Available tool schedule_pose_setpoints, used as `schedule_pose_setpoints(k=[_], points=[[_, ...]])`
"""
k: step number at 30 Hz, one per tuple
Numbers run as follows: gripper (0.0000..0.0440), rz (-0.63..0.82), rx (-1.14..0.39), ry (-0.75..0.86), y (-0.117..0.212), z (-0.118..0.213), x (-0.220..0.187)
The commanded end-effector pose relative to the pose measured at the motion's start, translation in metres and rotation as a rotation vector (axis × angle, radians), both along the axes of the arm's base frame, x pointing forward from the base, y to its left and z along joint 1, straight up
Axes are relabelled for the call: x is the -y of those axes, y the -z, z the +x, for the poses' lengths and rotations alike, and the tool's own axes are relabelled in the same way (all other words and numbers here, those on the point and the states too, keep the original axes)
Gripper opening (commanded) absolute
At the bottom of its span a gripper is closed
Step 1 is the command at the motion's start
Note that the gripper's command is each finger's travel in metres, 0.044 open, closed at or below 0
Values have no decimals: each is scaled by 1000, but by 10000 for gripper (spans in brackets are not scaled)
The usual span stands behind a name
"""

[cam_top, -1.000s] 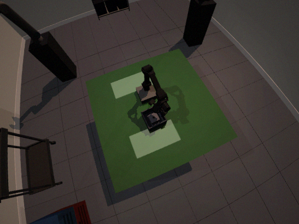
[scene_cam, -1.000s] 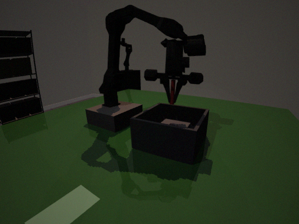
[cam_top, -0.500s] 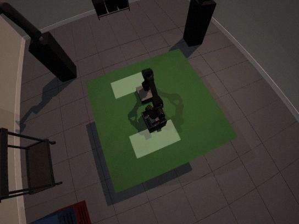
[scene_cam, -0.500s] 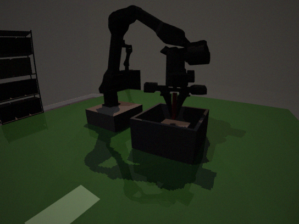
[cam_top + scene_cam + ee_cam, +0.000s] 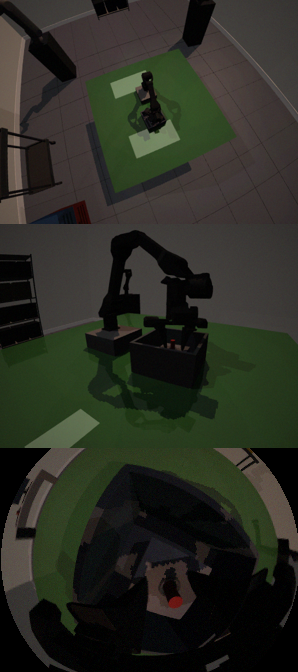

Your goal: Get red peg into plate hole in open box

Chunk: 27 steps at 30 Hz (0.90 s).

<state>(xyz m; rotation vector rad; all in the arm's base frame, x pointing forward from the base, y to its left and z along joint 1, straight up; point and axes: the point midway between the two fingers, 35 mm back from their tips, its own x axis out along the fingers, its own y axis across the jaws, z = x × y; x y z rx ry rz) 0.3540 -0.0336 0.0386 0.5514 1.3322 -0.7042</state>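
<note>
The red peg (image 5: 172, 343) (image 5: 174, 601) stands in the box (image 5: 164, 364) (image 5: 157, 127). The gripper (image 5: 174, 348) straddles it (fingers about half open, gripping nothing).

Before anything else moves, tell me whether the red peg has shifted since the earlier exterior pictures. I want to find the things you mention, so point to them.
Yes: the red cylindrical peg (image 5: 172, 344) (image 5: 174, 598) went down, deeper inside the dark open box (image 5: 164, 365) (image 5: 102, 513).
</note>
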Motion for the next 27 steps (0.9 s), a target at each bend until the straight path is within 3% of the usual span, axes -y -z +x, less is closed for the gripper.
schedule_pose_setpoints(k=[1,5,19,27], points=[[341,23,16,-7,-6,16,4],[440,49,32,-12,-15,32,4],[440,145,137,-65,-50,85,-10],[440,146,139,-66,-50,86,-10]])
